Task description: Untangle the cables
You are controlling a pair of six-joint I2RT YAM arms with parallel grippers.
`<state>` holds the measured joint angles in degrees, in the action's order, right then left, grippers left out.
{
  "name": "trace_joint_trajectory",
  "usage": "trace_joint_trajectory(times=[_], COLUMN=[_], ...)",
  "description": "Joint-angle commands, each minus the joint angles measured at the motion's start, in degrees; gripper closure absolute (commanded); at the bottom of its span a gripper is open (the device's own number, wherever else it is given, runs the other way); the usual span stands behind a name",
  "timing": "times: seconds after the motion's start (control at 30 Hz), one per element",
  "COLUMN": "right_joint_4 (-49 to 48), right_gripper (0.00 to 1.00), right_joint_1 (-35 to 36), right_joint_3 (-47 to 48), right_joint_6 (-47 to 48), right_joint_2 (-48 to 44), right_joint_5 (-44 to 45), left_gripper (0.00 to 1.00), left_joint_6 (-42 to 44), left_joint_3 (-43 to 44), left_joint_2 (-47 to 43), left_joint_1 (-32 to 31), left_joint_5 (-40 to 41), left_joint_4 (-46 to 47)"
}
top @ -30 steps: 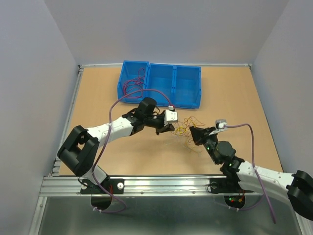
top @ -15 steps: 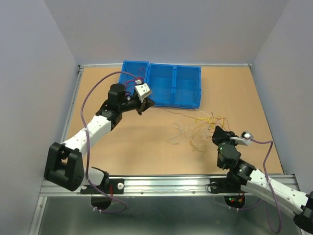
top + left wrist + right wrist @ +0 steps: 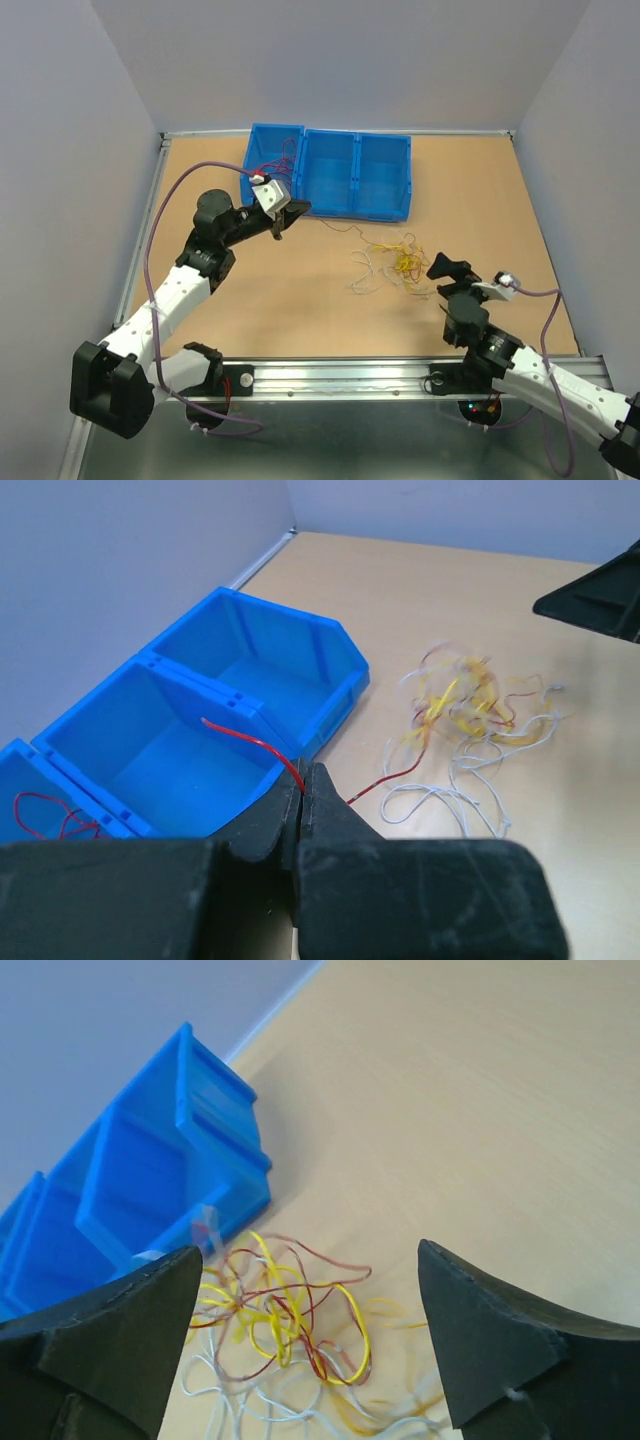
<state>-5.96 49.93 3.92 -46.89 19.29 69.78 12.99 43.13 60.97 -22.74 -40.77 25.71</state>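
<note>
The cables lie as a loose tangle (image 3: 395, 262) of yellow, red and white wires on the table, in front of the blue bins; the same tangle (image 3: 460, 705) shows in the left wrist view. My left gripper (image 3: 287, 214) is over the front of the left bins. In its wrist view the left gripper (image 3: 303, 777) is shut on a thin red cable (image 3: 258, 742) that trails from the jaws back to the pile. My right gripper (image 3: 449, 276) hangs just right of the tangle. Its jaws (image 3: 310, 1260) stand wide open above the tangle (image 3: 280, 1325), holding nothing.
A row of three blue bins (image 3: 355, 175) stands at the back; the left one holds red wires (image 3: 272, 165). The left arm's purple cable (image 3: 180, 190) loops over the table's left side. Grey walls close in the table on three sides.
The right gripper has opened and let go of the tangle, which has bunched back leftward. The left gripper has risen and moved a little leftward, toward the bins, still pinching the red cable.
</note>
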Motion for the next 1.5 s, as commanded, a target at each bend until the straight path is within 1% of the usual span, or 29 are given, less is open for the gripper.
trace_joint_trajectory(times=[0.0, 0.03, 0.1, 0.2, 0.23, 0.27, 0.33, 0.37, 0.47, 0.5, 0.53, 0.57, 0.6, 0.63, 0.73, 0.77, 0.83, 0.9, 1.03, 1.1, 1.2, 1.3, 1.33, 1.4, 1.47], right_joint_4=[0.0, 0.0, 0.0, -0.8, -2.1, -6.7, -11.9, -16.5, -22.1, -22.1, -21.9, -21.0, -20.5, -20.5, -20.6, -20.5, -20.5, -20.3, -18.7, -17.4, -17.1, -16.2, -15.7, -15.0, -15.0], right_gripper=[0.02, 0.01, 0.00, 0.00, 0.00, 0.00, 0.00, 0.00, 0.00, 0.00, 0.00, 0.00, 0.00, 0.00, 0.00, 0.00, 0.00, 0.00, 0.00, 0.01, 0.01, 0.02, 0.02, 0.02, 0.02], right_joint_1=[-0.2, -0.2, -0.2, -0.3, -0.2, -0.3, -0.2, -0.2, -0.2, -0.3, -0.2, -0.2, -0.2, -0.2, -0.2, -0.3, -0.3, -0.2, -0.3, -0.2, -0.3, -0.2, -0.2, -0.2, -0.2], right_joint_3=[2.8, 3.5, 4.4, 5.9, 6.4, 6.3, 5.3, 4.3, 4.2, 4.9, 5.6, 7.0, 7.0, 7.8, 8.3, 8.2, 7.9, 7.2, 6.6, 6.5, 5.7, 5.5, 5.7, 5.7, 5.0], right_joint_6=[0.2, 0.6, 0.5, 4.3, 7.6, 15.4, 20.6, 23.1, 23.8, 23.9, 24.0, 24.0, 23.8, 23.6, 23.3, 23.0, 22.9, 22.8, 22.5, 21.8, 21.6, 21.8, 21.6, 21.5, 21.5], right_joint_2=[3.6, 4.2, 6.4, 9.1, 9.7, 10.2, 12.2, 12.9, 16.8, 18.1, 19.8, 22.5, 23.9, 26.0, 27.2, 27.2, 26.1, 24.1, 21.3, 20.3, 18.2, 16.4, 16.0, 14.6, 13.6], right_joint_5=[-0.8, -1.6, -2.2, -6.7, -10.1, -19.1, -28.9, -37.3, -45.0, -45.1, -44.9, -43.8, -42.8, -41.8, -41.2, -41.3, -41.2, -41.1, -39.3, -37.5, -37.2, -36.9, -36.8, -37.1, -37.5], left_gripper=[1.00, 1.00, 1.00, 1.00, 1.00, 1.00, 1.00, 1.00, 1.00, 0.98, 0.94, 0.75, 0.75, 0.54, 0.38, 0.25, 0.11, 0.04, 0.04, 0.06, 0.07, 0.13, 0.16, 0.20, 0.26], left_joint_6=[-0.5, -0.7, -0.7, -0.3, -0.3, -0.3, -0.2, -0.2, 1.1, 2.4, 4.0, 8.2, 9.8, 12.3, 13.8, 14.0, 14.4, 14.6, 17.3, 18.8, 21.4, 22.2, 22.1, 21.8, 21.7], left_joint_3=[-0.5, -0.4, -0.4, -0.7, -0.8, -0.7, -0.5, -0.3, 0.9, 1.5, 2.4, 4.4, 5.5, 6.5, 9.3, 9.7, 10.0, 9.6, 8.5, 7.6, 6.2, 5.8, 6.3, 7.2, 7.9], left_joint_2=[0.2, 0.5, 0.5, 0.4, 0.4, 1.1, 2.1, 3.6, 7.7, 8.8, 10.0, 12.6, 13.9, 16.4, 19.5, 20.7, 20.8, 20.2, 18.1, 17.3, 16.4, 17.2, 18.9, 20.8, 23.5], left_joint_1=[0.2, 0.1, 0.2, 0.1, 0.0, -0.2, -0.6, -1.1, -2.4, -3.0, -4.0, -7.0, -8.4, -10.2, -13.7, -13.8, -13.9, -14.0, -15.4, -17.3, -19.6, -20.8, -21.3, -21.6, -22.2], left_joint_5=[-3.1, -0.5, 0.8, -1.8, -3.5, -4.0, -4.0, -3.8, -3.3, -3.3, -2.4, 1.3, 1.3, 5.9, 11.3, 11.9, 12.5, 12.1, 9.4, 8.6, 7.5, 8.1, 8.8, 10.0, 11.9], left_joint_4=[3.9, 3.9, 4.0, 4.2, 4.2, 4.2, 4.2, 4.3, 3.2, 2.2, -1.3, -6.2, -6.2, -10.1, -14.7, -15.3, -15.8, -15.8, -16.2, -16.7, -16.9, -16.4, -16.3, -16.5, -16.9])
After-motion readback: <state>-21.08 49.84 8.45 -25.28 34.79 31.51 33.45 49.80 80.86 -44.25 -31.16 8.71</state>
